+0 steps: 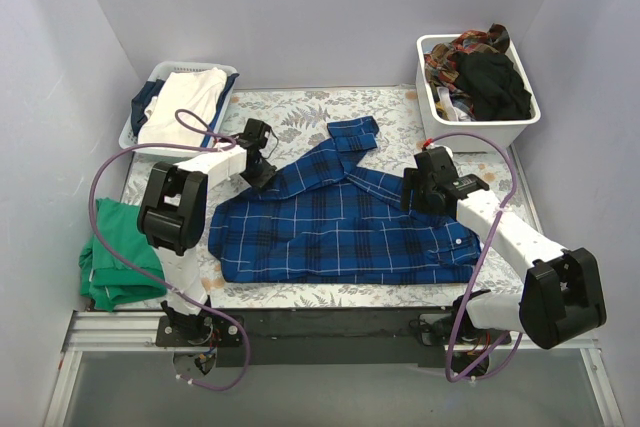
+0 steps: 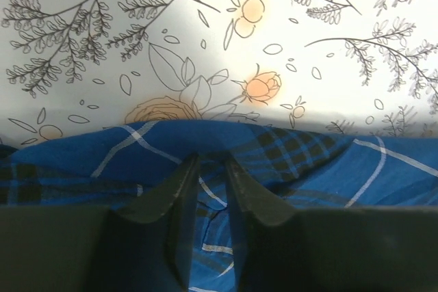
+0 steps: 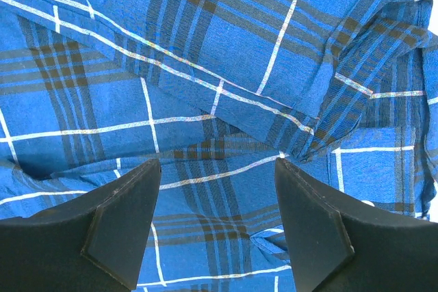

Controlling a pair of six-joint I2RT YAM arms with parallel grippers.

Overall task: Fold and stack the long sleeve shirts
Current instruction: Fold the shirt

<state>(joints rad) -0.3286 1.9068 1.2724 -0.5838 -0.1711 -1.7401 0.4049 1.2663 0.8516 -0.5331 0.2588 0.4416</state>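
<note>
left gripper (image 2: 211, 160) closing on plaid shirt (image 1: 340, 232) edge; right gripper (image 3: 217, 163) released over the cloth. advised: right takes matching edge, both lift evenly.

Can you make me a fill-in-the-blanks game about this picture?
The plaid shirt on the table is ___ with white lines.
The bunched cloth beside the left arm is ___.
The right fingers stand ___ above the shirt.
The left fingers are closing on the ___.
Missing words: blue, green, open, shirt.
</note>
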